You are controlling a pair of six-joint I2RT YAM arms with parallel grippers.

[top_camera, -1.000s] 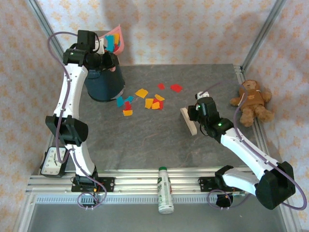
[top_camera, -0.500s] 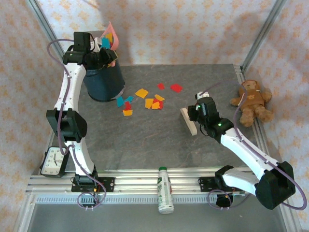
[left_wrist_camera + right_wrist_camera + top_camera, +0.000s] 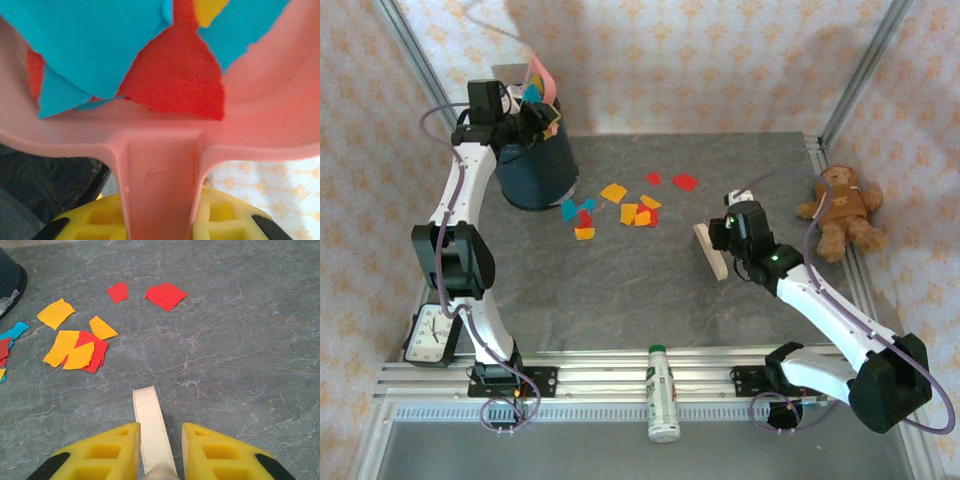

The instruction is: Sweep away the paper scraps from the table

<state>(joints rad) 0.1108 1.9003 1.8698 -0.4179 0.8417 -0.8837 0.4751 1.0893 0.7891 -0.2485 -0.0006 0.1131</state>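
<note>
1. The left gripper (image 3: 162, 217) is clamped narrow on the handle of the pink dustpan (image 3: 160, 165), with a yellow finger on each side of it.
2. The dustpan (image 3: 546, 82) is held high at the far left, tipped steeply over the dark blue bin (image 3: 535, 175). In the left wrist view the bin's dark inside (image 3: 45, 175) sits below the pan's lip.
3. Teal, red and yellow paper scraps (image 3: 175, 75) lie bunched inside the pan.
4. The right gripper (image 3: 160, 450) is closed on a pale bar (image 3: 150, 425) that runs out between its fingers. As for the bar's lower end (image 3: 710, 250), I can't tell if it touches the table.
5. More paper scraps (image 3: 628, 213) lie loose on the table (image 3: 620, 290), between the bin and the bar.
6. Scrap layout:
   - Teal and red bits are just beside the bin's base.
   - Orange and yellow pieces overlapping a red one (image 3: 75, 352) are mid-cluster.
   - Two red pieces lie apart on the far side.
7. The bar is near the cluster's right edge and not touching any scrap.
8. Other items:
   - A teddy bear (image 3: 842, 210) is at the table's right edge.
   - A bottle (image 3: 663, 393) lies on the near rail.
   - A clock (image 3: 430, 335) is at the near left.
</note>
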